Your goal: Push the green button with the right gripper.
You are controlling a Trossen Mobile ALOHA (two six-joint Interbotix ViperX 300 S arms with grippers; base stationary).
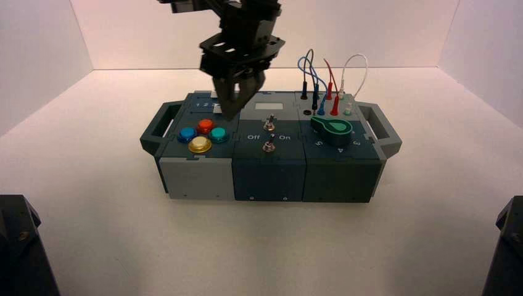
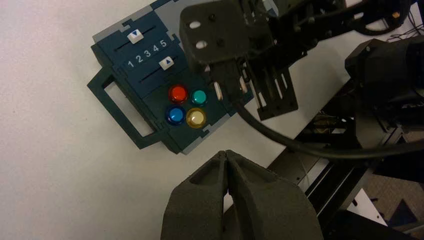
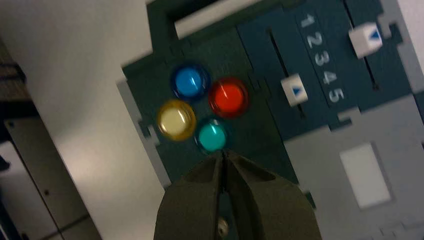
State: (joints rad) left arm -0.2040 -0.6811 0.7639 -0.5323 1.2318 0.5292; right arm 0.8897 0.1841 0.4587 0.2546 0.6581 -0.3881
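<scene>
Taking the green button (image 1: 218, 134) as the landmark: it sits in the four-button cluster at the left end of the box (image 1: 271, 166), with the yellow button (image 1: 200, 145) nearer the robot, the blue button (image 1: 187, 134) to its left and the red button (image 1: 206, 126) just behind it. It is a round dome, so no long axis matters; only the straight-down line does.

The right end effector (image 1: 235, 105) hangs above the box, just behind and slightly right of the green button, its two fingers pressed together into a single blunt tip and holding nothing. In the right wrist view the closed tip (image 3: 223, 159) points at the button (image 3: 212, 136), which lies just ahead of it with a small gap showing; they look apart, not touching. My judgement is that the coming move is a short advance toward the robot plus a descent, keeping clear of the red button.

Behind the cluster lie two sliders beside the numerals 1–5 (image 3: 322, 57).

The left end effector (image 2: 227, 167), also pressed shut and empty, hovers off the box's left side, farther from the button.
</scene>
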